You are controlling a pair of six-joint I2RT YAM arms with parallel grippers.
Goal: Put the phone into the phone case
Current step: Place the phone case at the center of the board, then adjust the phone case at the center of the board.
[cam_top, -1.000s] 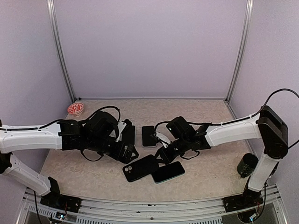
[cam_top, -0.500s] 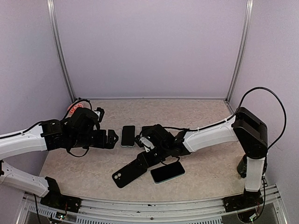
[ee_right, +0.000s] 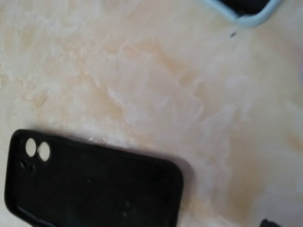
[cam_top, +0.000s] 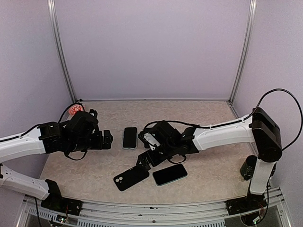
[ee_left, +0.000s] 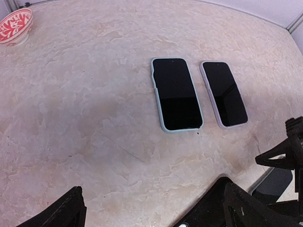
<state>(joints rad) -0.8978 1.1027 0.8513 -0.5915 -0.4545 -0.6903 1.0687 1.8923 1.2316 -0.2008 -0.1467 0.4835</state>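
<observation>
Releasing the matte black phone case (cam_top: 131, 178), the right jaws now stand spread just above it; it lies flat on the marbled tabletop (cam_top: 208, 123), near left of centre, camera holes showing. The glossy, teal-edged phone (cam_top: 170, 174) waits just right, insertion not yet begun. Left jaws hover open, empty

Near side: phone case (cam_top: 131, 178) lying beside phone (cam_top: 170, 174)
Both lie flat, the phone to the right; the right gripper (cam_top: 145, 161) hangs at the case's far right end.
</observation>
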